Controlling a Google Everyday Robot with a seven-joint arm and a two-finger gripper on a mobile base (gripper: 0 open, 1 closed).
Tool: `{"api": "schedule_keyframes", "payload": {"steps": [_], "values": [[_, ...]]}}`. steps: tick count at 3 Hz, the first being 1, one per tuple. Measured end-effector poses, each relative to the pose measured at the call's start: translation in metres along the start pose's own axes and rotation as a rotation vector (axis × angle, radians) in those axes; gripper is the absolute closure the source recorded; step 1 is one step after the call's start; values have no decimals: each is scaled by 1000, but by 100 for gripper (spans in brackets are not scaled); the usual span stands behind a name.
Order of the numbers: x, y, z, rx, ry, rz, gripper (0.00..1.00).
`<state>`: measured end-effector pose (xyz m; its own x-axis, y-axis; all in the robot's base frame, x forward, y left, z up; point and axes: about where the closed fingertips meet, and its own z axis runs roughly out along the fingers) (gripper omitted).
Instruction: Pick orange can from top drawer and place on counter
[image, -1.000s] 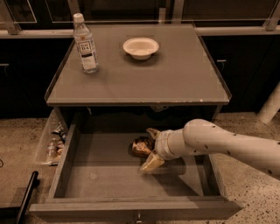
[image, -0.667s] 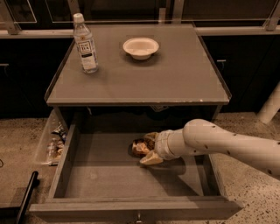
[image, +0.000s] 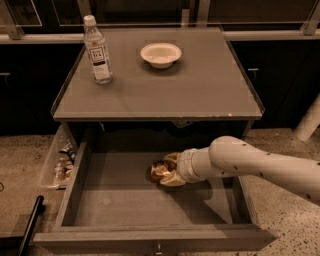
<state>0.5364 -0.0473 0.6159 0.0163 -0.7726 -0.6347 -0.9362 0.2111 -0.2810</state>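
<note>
slippage was the risk: the gripper, low in the drawer, looked clamped on just one end of the can on the drawer floor, so a lift could drop it or catch the tabletop's front edge.

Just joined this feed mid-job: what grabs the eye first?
The white arm reaches from the right into the open top drawer, its hand at the orange can near the drawer's middle. Up on the counter stand a clear plastic bottle at back left and a white bowl.
</note>
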Motion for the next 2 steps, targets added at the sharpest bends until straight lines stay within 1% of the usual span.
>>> {"api": "schedule_keyframes", "payload": {"steps": [1,2], "values": [[0,0,0,0,0,0,100],[0,1,0,-3,-1,2,100]]}}
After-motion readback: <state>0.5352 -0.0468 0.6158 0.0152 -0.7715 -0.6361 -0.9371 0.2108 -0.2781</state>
